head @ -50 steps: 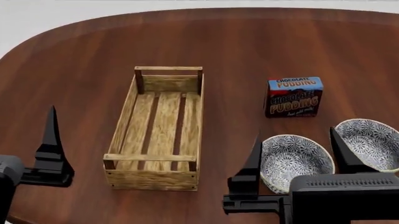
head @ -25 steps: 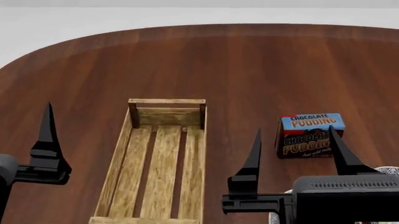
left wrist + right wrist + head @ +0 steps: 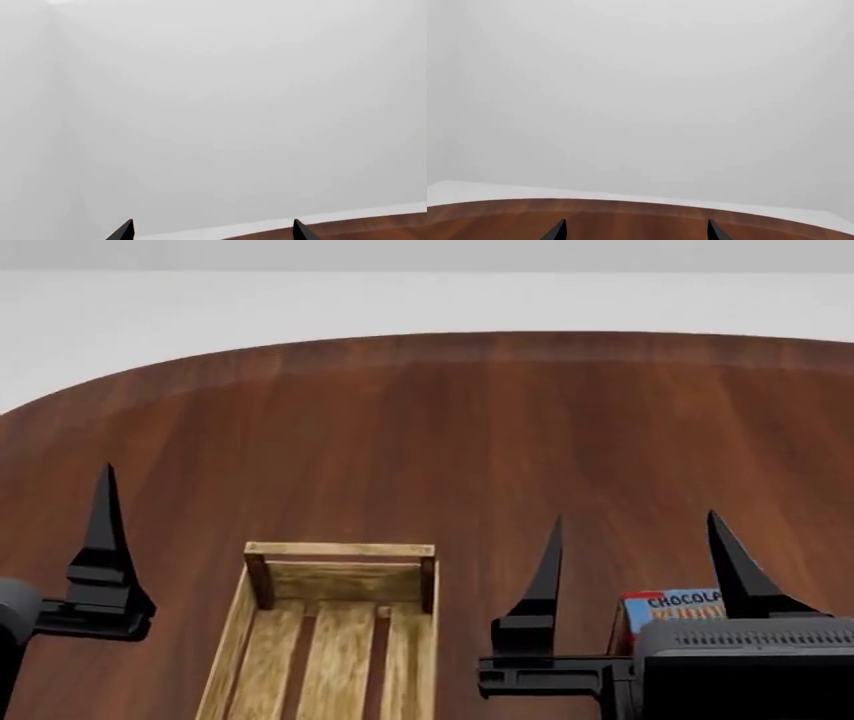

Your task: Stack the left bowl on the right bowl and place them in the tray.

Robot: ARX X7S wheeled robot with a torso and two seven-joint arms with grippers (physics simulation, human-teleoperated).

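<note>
While your head camera looks across the dark reddish-brown wood surface (image 3: 441, 430), only the far end of the tray (image 3: 339, 612) shows at the lower edge, left of centre. To its right, the chocolate pudding box (image 3: 671, 606) peeks out between the fingers of your right tool (image 3: 633, 540), which hides most of it. You can read "CHOCOLA" in white on its blue top; the rest of the print is covered. The tray is light wood with a slatted bottom, low plank sides and darker corner posts, standing flat on the surface with nothing in the part you can see. No bowl appears in any view. Your right tool is released, its two black fingers spread wide and pointing up. Of your left tool (image 3: 104, 540) the head view shows one finger; its wrist view shows both tips well apart, so it is released too. Both wrist cameras face a pale wall beyond the surface edge.
</note>
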